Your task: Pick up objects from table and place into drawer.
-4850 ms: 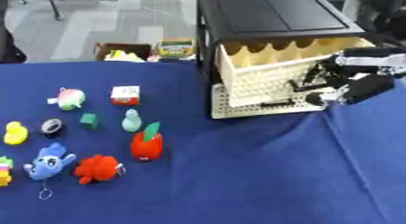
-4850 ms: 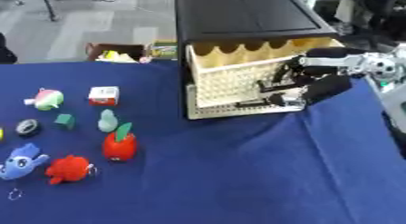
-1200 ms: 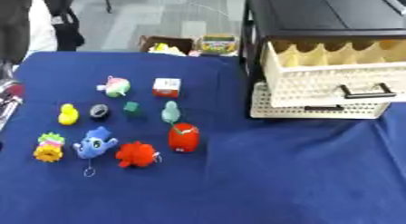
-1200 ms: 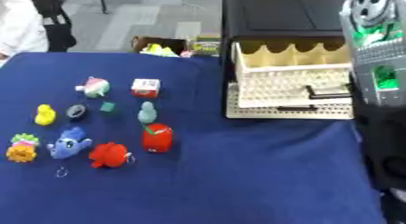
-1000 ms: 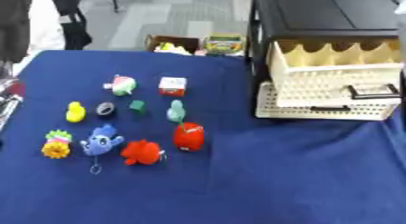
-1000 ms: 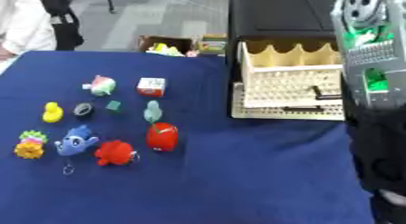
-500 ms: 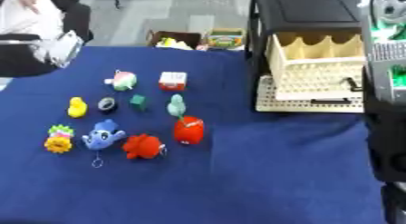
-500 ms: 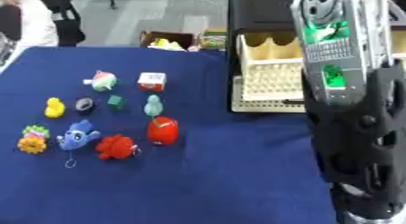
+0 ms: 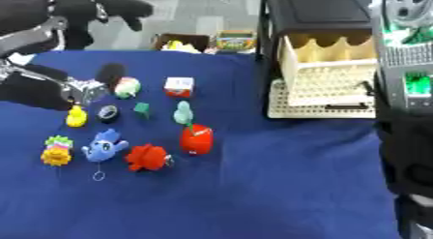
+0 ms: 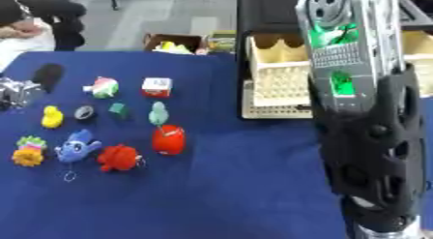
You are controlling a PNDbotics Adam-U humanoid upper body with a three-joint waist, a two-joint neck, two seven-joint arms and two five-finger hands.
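Nearest the camera, the right arm [image 10: 368,136] now fills the right side of both views, a black shell with silver and green parts that was already plainly in frame a second ago; the right hand itself shows in neither view, so its state cannot be told. On the blue desk [image 9: 253,185], toys unmoved since the earlier pictures: orange-and-green spiky toy [image 9: 56,152], blue fish-like toy [image 9: 104,145], red spiky toy [image 9: 149,156], red round toy [image 9: 196,139]; behind these, yellow duck [image 9: 76,117], dark ring [image 9: 108,113], small green block [image 9: 141,109], pale green figure [image 9: 182,112]; farther back, pink-and-green ball [image 9: 127,87] and red-and-white cube [image 9: 178,86]. The left hand [image 9: 80,90] has newly come in from the left edge, just beside the ball and above the duck; whether its fingers are spread or curled cannot be told, and nothing is seen in it. Farthest, the cream drawer [image 9: 325,93] stands pulled out of its black cabinet [image 9: 313,10], partly hidden by the right arm. Judgement: drawer ready, no toy yet inside as far as visible; the left hand appears positioned for a first pick among the near-left toys.
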